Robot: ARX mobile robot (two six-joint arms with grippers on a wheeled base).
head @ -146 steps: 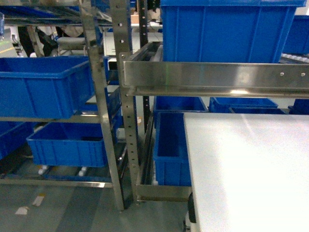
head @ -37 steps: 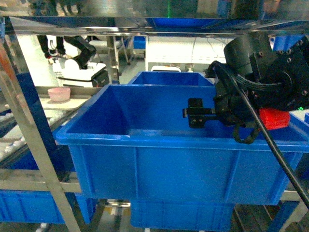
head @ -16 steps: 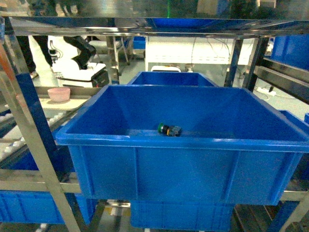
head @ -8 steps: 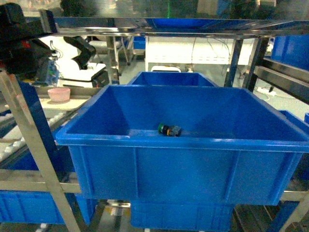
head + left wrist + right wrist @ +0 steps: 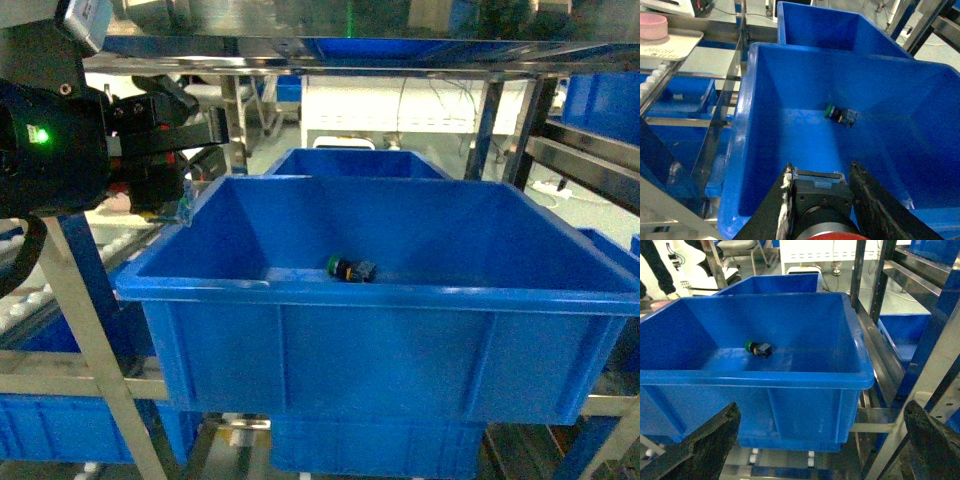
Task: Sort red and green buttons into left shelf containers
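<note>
Green-capped push button (image 5: pixel 349 268) with its black-blue block base lies on its side on the floor of the large deep blue plastic bin (image 5: pixel 380 340). Left gripper (image 5: pixel 818 176), above the bin's near-left corner, clasps a push button (image 5: pixel 826 234). Right gripper's (image 5: pixel 820 440) fingers stand spread wide, empty.

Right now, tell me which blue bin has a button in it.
The large front bin, nearest the camera; the green button lies on its floor. The smaller bin behind it shows nothing inside.
</note>
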